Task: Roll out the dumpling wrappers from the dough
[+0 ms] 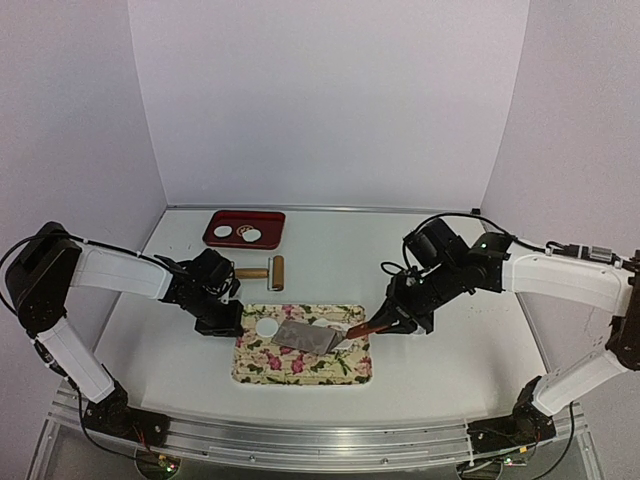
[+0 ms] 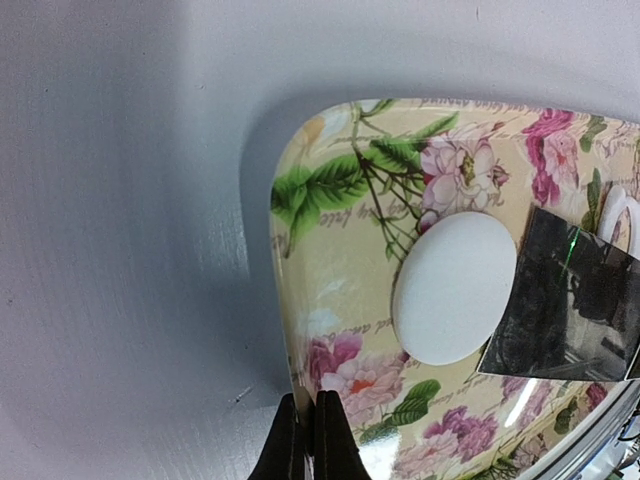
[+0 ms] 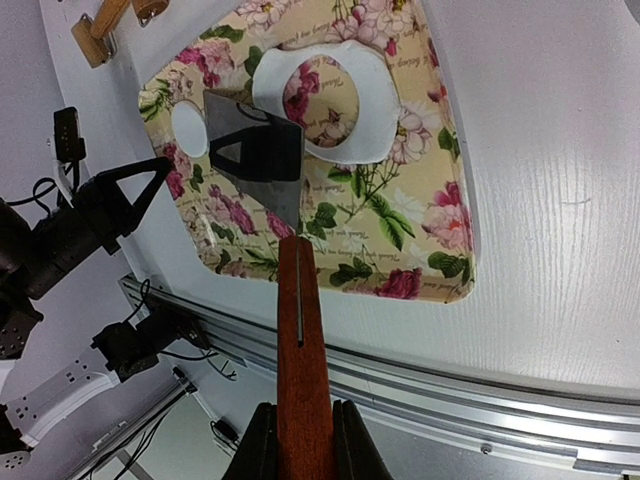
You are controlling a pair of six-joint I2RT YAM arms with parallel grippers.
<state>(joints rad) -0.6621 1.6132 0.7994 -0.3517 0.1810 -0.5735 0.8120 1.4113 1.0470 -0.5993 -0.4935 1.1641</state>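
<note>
A floral tray lies in the middle of the table. On its left part rests one round white dumpling wrapper. My left gripper is shut on the tray's left rim. My right gripper is shut on the red-brown wooden handle of a spatula. Its grey metal blade lies flat on the tray, beside the wrapper. The flat dough leftover with a hole sits partly under the blade.
A red tray at the back left holds two more white discs. A wooden rolling pin lies between it and the floral tray. White walls close in the back and sides; a metal rail runs along the near edge.
</note>
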